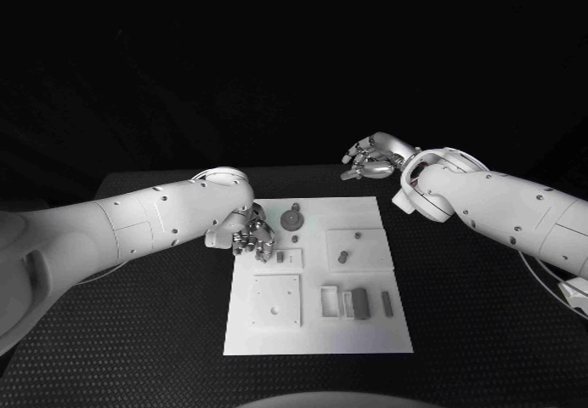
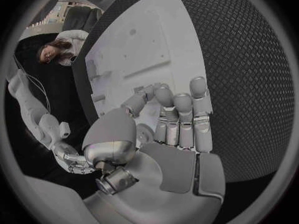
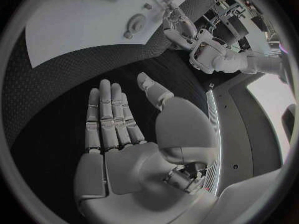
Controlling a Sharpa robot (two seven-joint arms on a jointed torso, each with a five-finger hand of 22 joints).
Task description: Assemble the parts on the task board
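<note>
The black table [image 1: 147, 340] carries the white board [image 1: 319, 331]. The left hand [image 1: 245, 234] hovers at its edge, fingers curled closed, most likely on a small object; the right hand [image 1: 371, 159] beyond it, fingers spread, empty.

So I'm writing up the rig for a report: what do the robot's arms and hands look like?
Both arms are smooth white shells dotted with small dark screw holes. The left hand and right hand are silver metal, with segmented fingers and paler pads on the palm and fingers. A thin cable trails beside the right arm.
</note>
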